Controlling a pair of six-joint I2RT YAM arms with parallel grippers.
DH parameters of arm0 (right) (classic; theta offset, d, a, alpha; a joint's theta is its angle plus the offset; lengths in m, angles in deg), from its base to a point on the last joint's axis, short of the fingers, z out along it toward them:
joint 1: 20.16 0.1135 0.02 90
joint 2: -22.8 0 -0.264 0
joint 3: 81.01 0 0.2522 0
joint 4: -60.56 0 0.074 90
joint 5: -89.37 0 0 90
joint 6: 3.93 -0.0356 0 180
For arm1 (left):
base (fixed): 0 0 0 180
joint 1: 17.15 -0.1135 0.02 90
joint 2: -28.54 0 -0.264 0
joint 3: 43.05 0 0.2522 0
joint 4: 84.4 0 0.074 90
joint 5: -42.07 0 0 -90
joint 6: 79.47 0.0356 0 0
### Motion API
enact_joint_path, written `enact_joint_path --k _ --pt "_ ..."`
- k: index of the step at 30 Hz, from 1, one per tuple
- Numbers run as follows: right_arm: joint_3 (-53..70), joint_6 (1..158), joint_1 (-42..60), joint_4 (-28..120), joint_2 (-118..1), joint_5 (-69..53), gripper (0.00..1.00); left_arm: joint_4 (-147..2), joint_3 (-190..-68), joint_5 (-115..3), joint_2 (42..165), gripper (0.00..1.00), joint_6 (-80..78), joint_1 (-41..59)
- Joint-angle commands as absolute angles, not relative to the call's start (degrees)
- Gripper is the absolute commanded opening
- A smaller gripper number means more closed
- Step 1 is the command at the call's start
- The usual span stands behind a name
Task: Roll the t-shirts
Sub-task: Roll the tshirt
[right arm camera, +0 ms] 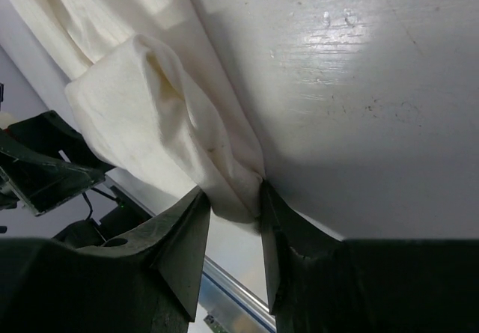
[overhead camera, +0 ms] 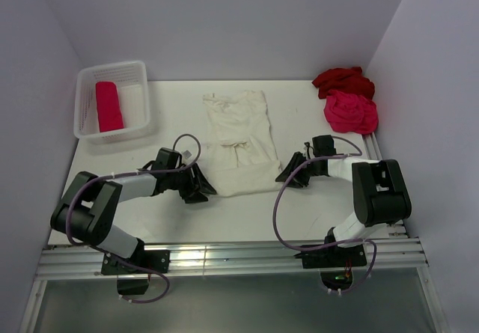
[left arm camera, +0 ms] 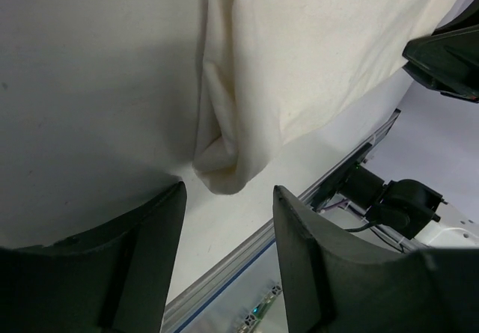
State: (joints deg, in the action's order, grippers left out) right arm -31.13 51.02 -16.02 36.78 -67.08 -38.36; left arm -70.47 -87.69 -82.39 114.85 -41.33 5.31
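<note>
The cream-white t-shirt [overhead camera: 238, 135] lay folded into a long strip down the middle of the tabletop [overhead camera: 224, 221], its near hem toward the arms. The right fingers [right arm camera: 179, 251] were closing on the near right corner, with the cloth bunched between their tips. The left fingers [left arm camera: 142, 258] stood apart, the near left corner just beyond their tips and not yet taken.

To my eye this was the start of the roll: getting hold of the hem at both corners. The next move called for the left fingers to ease forward and pinch their corner. Both arms would then need to turn the hem over evenly, away from themselves, or the roll would skew.

The dark red t-shirt [overhead camera: 343, 81] and the hot pink t-shirt [overhead camera: 350, 114] lay heaped at the far right. One pink-red roll [overhead camera: 108, 106] sat in the white basket [overhead camera: 147, 93].
</note>
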Motion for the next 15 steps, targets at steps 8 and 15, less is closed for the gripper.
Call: enact_joint_path --k 8,15 --pt "-32.45 50.73 -15.51 37.75 -67.81 -36.75 0.36 -73.8 -86.43 -74.38 120.56 0.5 -42.21 5.53" --pt "-32.27 50.82 -15.24 36.18 -68.51 -36.49 0.24 -73.71 -89.86 -74.21 125.57 0.22 -41.51 5.53"
